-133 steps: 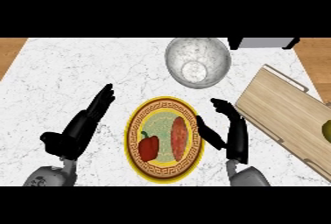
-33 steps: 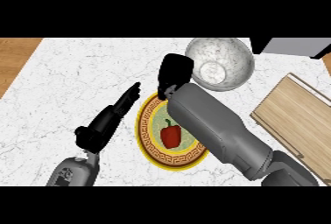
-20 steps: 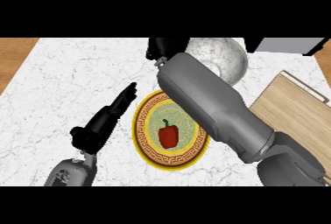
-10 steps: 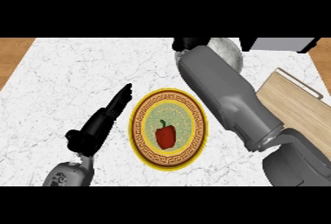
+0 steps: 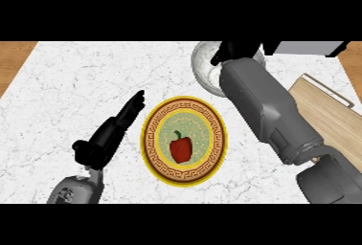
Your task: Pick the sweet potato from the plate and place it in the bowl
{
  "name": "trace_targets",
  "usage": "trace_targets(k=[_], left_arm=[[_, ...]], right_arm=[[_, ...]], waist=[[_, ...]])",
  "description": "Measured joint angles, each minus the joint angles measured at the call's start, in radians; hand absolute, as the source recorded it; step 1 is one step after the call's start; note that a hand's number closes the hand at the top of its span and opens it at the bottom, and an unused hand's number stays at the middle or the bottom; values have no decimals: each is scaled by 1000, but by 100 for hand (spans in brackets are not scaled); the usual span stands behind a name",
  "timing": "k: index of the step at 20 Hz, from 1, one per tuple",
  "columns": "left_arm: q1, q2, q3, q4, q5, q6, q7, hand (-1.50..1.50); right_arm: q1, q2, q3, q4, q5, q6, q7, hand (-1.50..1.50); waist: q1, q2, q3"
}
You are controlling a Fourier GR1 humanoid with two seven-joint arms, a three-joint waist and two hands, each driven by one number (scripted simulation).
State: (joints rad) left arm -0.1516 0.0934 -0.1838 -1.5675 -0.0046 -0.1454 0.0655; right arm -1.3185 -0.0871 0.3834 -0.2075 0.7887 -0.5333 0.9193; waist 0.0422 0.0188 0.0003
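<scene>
Head view, looking steeply down on a white marbled desk (image 5: 78, 86). At centre lies a round plate (image 5: 157, 158) with a yellow rim and a brown key-pattern border; a red bell pepper (image 5: 181, 148) with a green stem rests on its pale green middle. The left robot hand (image 5: 113, 131) lies just left of the plate, released, fingers straight and pointing up toward the far edge, holding nothing. The right forearm (image 5: 265, 110) crosses the view from lower right to upper centre and ends over the bowl (image 5: 203, 69), a grey metallic vessel beyond the plate. The right robot hand (image 5: 230, 50) shows as a dark shape above the bowl's rim; whether it is clenched or released cannot be told. The sweet potato is not visible: it is not on the plate, and hand and forearm hide most of the bowl. A wooden cutting board (image 5: 336, 119) lies at right
</scene>
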Motion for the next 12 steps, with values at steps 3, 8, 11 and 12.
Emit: trace_targets(k=[3, 8, 11, 12], left_arm=[[1, -1, -1, -3, -2, 0, -2, 0], [1, -8, -5, -11, -5, -1, 8, 0], [-1, 4, 4, -17, 4, -17, 13, 0], [5, 2, 3, -15, 1, -15, 3, 0]], right_arm=[[36, -22, -82, -11, -84, 17, -91, -150], [64, -52, -151, -20, -140, -9, -261, -150], [71, -64, -176, -12, -147, -79, -313, -150], [74, -70, -186, -16, -152, -107, -325, -150]], waist=[[1, 1, 1], [5, 1, 1], [10, 3, 1], [8, 2, 1]])
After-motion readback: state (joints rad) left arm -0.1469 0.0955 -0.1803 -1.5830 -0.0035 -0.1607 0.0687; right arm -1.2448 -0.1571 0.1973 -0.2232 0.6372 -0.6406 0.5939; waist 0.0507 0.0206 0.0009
